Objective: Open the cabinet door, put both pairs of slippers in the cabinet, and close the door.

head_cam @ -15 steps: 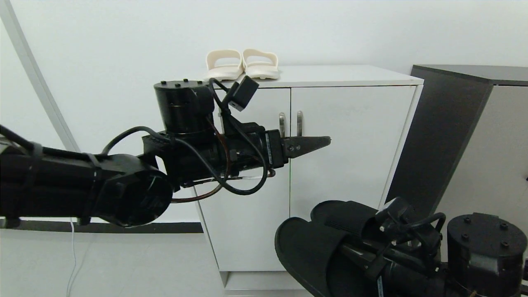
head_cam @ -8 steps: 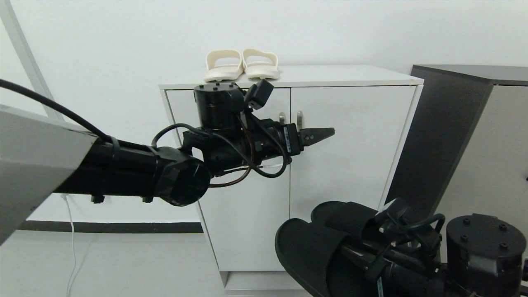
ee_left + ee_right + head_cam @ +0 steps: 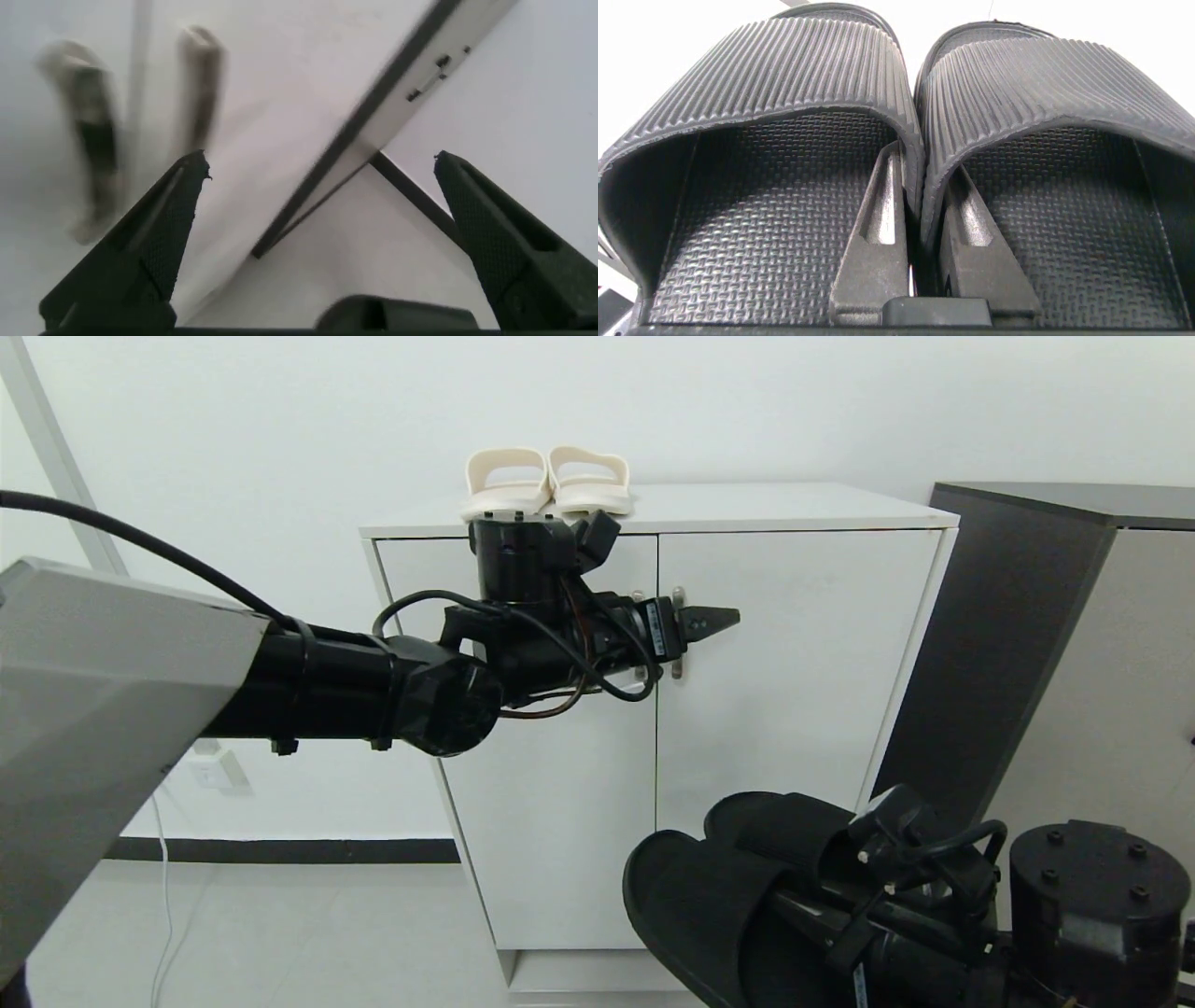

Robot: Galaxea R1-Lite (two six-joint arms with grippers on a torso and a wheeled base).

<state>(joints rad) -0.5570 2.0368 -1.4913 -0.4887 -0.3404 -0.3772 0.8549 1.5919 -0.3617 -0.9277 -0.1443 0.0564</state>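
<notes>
The white cabinet (image 3: pixel 794 663) stands with both doors shut, its two metal handles (image 3: pixel 679 600) side by side at the middle seam. A cream pair of slippers (image 3: pixel 546 481) rests on its top. My left gripper (image 3: pixel 717 616) hovers at handle height, just in front of the right door, its tip past the handles. In the left wrist view that gripper (image 3: pixel 318 163) is open and holds nothing, with the handles (image 3: pixel 89 149) blurred off to one side. Low at the right, the black pair of slippers (image 3: pixel 728 896) hangs in my right gripper (image 3: pixel 920 187), shut on both inner straps.
A dark grey cabinet (image 3: pixel 1027 644) stands right beside the white one. A white wall (image 3: pixel 233 476) runs behind, with an outlet (image 3: pixel 217 770) low on the left. Open floor (image 3: pixel 280 943) lies in front of the cabinet on the left.
My left arm has stretched forward toward the cabinet, keeping its gripper at handle height. The right arm and black slippers have kept still.
</notes>
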